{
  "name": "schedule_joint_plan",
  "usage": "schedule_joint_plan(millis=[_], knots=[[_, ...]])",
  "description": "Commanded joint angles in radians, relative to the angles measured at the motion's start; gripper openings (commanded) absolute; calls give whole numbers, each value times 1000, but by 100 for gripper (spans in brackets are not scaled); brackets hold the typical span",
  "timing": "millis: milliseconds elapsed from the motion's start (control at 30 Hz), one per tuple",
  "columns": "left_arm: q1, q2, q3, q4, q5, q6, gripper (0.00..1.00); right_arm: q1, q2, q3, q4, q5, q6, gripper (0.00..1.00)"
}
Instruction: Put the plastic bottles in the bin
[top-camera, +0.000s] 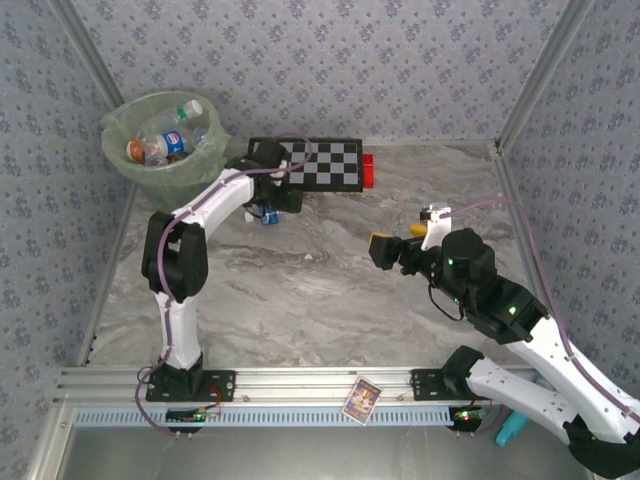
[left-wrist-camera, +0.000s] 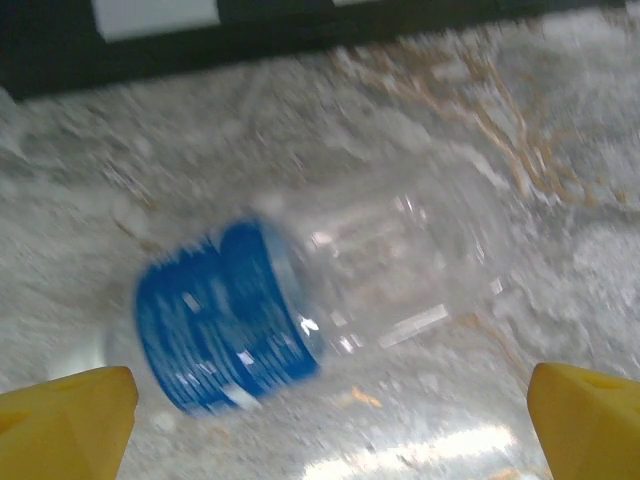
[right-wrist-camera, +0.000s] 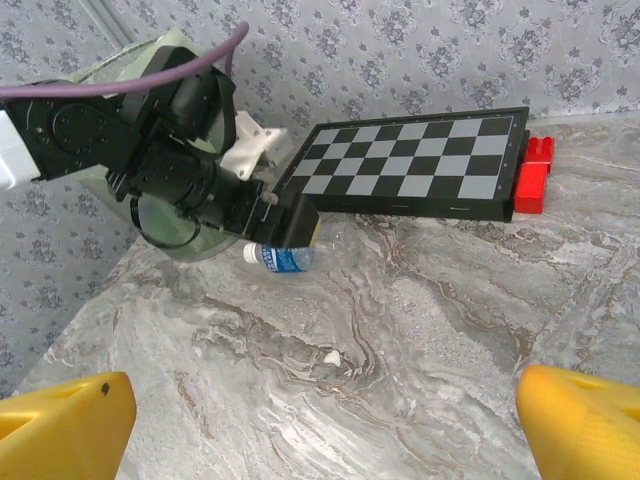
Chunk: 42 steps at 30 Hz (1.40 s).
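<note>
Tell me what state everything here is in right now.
Left end effector, open, poised over the loose bottle, not gripping it.
Loose bottle, lying on its side on the table, outside the bin.
Right end effector, open, empty.
Bin, upright, bag-lined, partly filled.
Bottles in the bin, piled inside.
Checkerboard, at the back of the table, untouched.
</note>
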Motion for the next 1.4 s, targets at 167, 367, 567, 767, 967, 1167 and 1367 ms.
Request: schedule_joint_plan(millis=[167, 367, 567, 767, 967, 1167, 1367], knots=[[36, 78, 34, -34, 138, 170, 100, 10, -23, -4, -13, 4, 8, 99], [31, 40, -64, -24, 175, 190, 100, 9, -23, -12, -3, 6, 10, 100], [-22, 41, -101, -60, 112, 186, 99, 10, 13, 3, 16, -13, 6, 100], [-61, -3, -212, -22, 94, 127, 94, 10, 12, -1, 18, -11, 8, 99], [-76, -90, -351, 21, 94, 91, 89, 10, 12, -17, 31, -12, 22, 99], [-81, -137, -405, 27, 96, 83, 69, 12, 35, -16, 52, -22, 19, 99], [-89, -165, -436, 33, 105, 76, 42, 15, 54, -13, 62, -29, 25, 99]])
